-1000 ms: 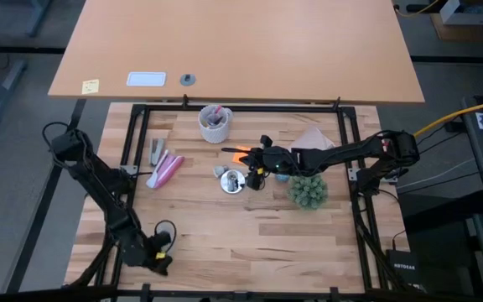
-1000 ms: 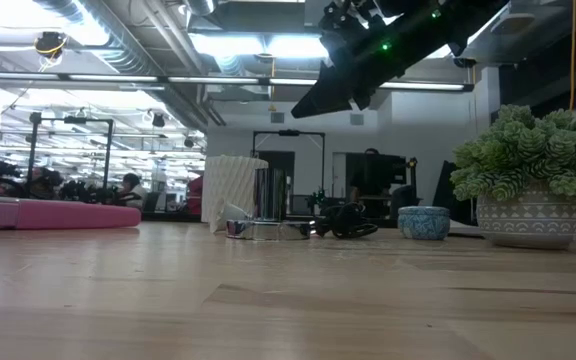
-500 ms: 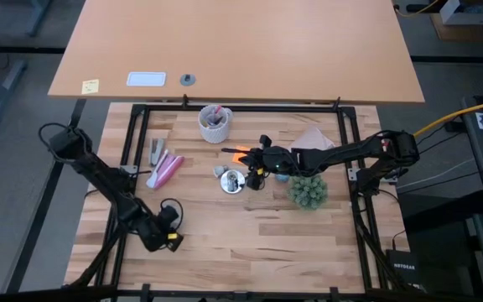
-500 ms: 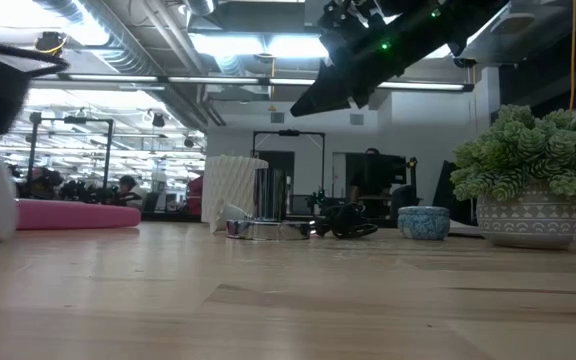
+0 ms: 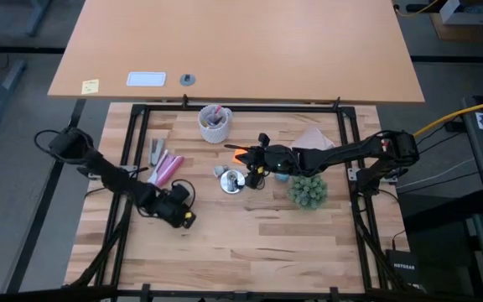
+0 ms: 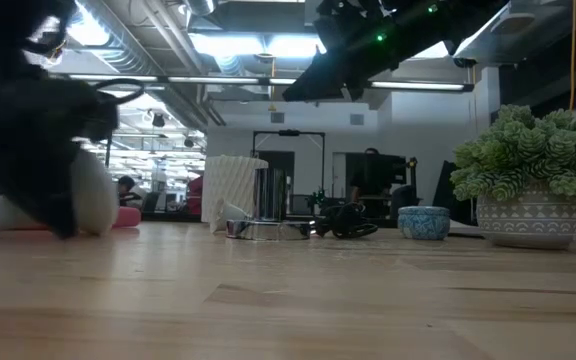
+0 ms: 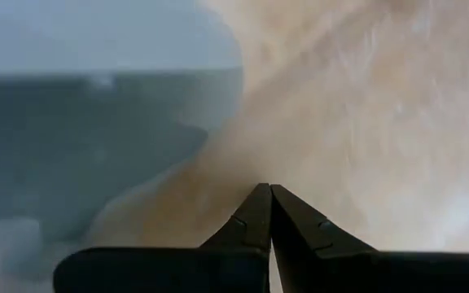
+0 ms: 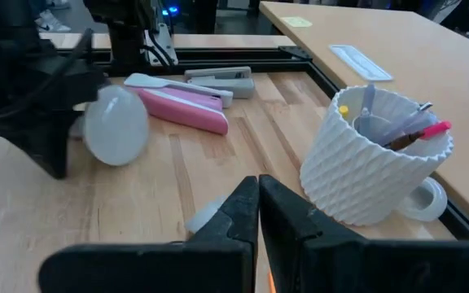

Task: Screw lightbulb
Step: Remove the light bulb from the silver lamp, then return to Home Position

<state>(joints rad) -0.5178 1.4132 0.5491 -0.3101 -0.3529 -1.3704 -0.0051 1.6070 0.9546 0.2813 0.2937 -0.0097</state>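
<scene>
The lightbulb [image 8: 116, 126], white and frosted, is right beside my left gripper [image 8: 51, 138] over the table's near left part; the low view shows the lightbulb [image 6: 93, 195] against the gripper's dark body. The left wrist view shows my left gripper [image 7: 269, 195] shut, nothing between its tips. My left gripper [image 5: 184, 220] points steeply down. My right gripper [image 5: 255, 174] is shut and hovers well above the shiny silver socket [image 5: 233, 181], touching nothing. My left gripper has the lightbulb's round dome [image 8: 96, 130] close against its side, not between its fingertips. The gripper's own body hides the place where they meet, so I cannot tell whether it touches the bulb or whether the bulb rests on the table.
A pale cup of pens [image 5: 214, 122] stands at the back. A pink stapler [image 5: 166, 170] lies between the left arm and the socket. A potted plant [image 5: 307, 191] and a small bowl [image 6: 423, 222] are on the right. Bare wood spans the near middle.
My left gripper has swept from the table's near left corner toward the right and far side, toward the socket, turning about as it went. The lightbulb has travelled along with it, staying at its side.
</scene>
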